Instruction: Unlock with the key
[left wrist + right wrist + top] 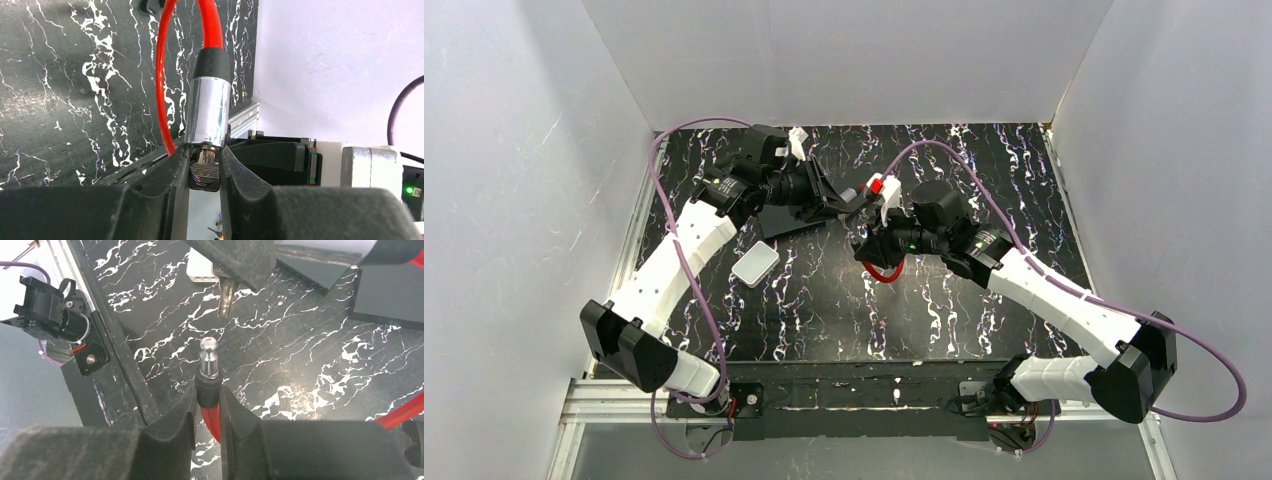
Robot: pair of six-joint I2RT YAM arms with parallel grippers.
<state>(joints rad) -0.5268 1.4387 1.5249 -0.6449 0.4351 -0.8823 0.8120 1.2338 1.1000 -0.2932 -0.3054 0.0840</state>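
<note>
Top view: left arm (686, 240) and right arm (1049, 292) meet tip to tip over the worktop (944, 320), with lock and cable pin close together. The red cable (882, 272) shows under the right one.

Left wrist: left fingers (167, 182) are pinched shut on the key (205, 172). Its blade is at the end of the lock barrel (210, 112); can't tell if it's seated.

Right wrist: right fingers (175, 415) clamp the red cable at its black collar (207, 390), steadying it. A gap to the blade shows here.

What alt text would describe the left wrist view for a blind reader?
The left gripper pinches the key, which is pushed into the end of a chrome lock cylinder. A red cable loops from the cylinder's black collar over the black marbled table.
</note>
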